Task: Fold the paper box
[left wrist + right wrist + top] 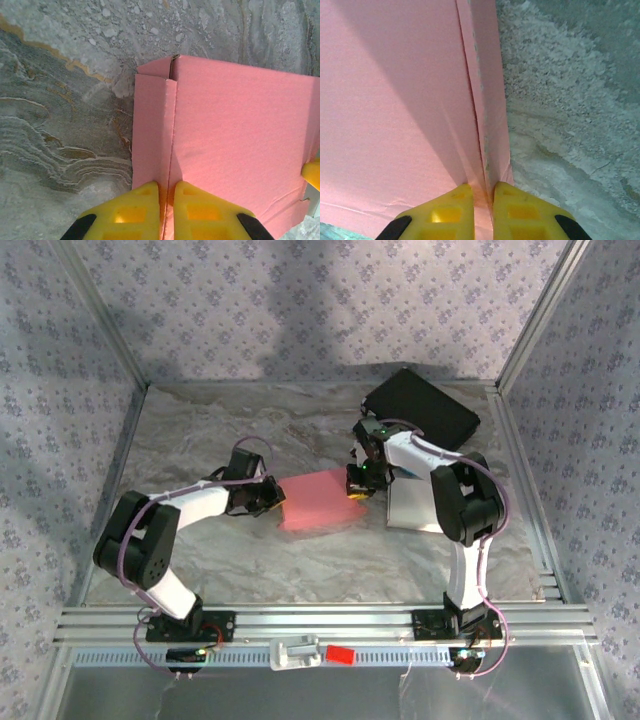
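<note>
The pink paper box [318, 500] lies in the middle of the marble table, between my two arms. My left gripper [272, 495] is at its left end. In the left wrist view the yellow fingers [142, 197] are shut on the upright pink side wall [152, 130], with the left gripper [166, 186] pinching its edge beside the broad panel [240, 125]. My right gripper [357, 485] is at the box's right end. In the right wrist view the right gripper [482, 187] straddles the narrow side wall [490, 100] next to the wide pink panel [395, 100].
A flat black case [420, 410] lies at the back right. A white sheet-like object [410, 505] sits under my right arm. Patterned walls enclose the table on three sides, and an aluminium rail [320, 618] runs along the near edge.
</note>
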